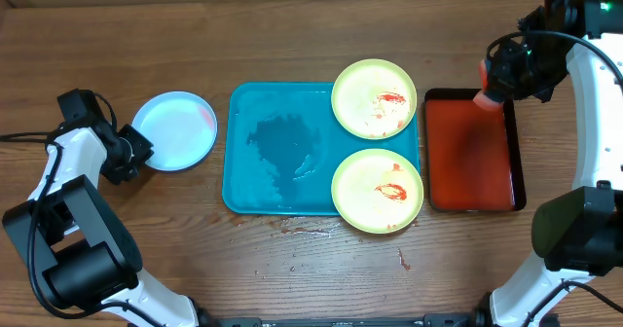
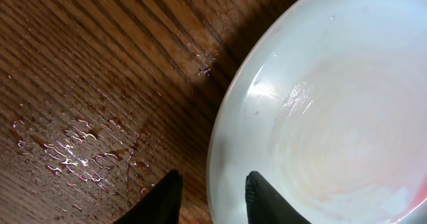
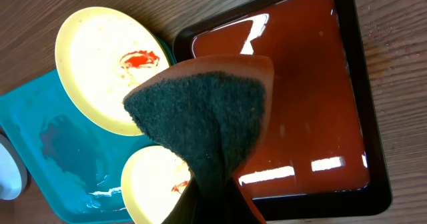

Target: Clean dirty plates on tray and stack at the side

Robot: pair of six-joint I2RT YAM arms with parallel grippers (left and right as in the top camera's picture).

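Left gripper [image 2: 212, 201] part-open, jaws straddling rim of blue-white plate [image 1: 175, 130], at 9 o'clock of tray [image 1: 277, 147]. Two smeared yellow-green plates [image 1: 374, 98] on tray, 2 and 4 o'clock. Right gripper [image 1: 494, 82] clamps sponge [image 3: 207, 111].

Robotics lab: twin arms [image 1: 66, 176], wooden table [image 1: 292, 30]

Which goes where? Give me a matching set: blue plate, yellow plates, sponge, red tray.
1. blue plate
2. yellow plates
3. sponge
4. red tray

A. on teal tray, right side
B. in right gripper
C. on table, left of teal tray
D. on table, right of teal tray

Pairs: 1-C, 2-A, 3-B, 4-D
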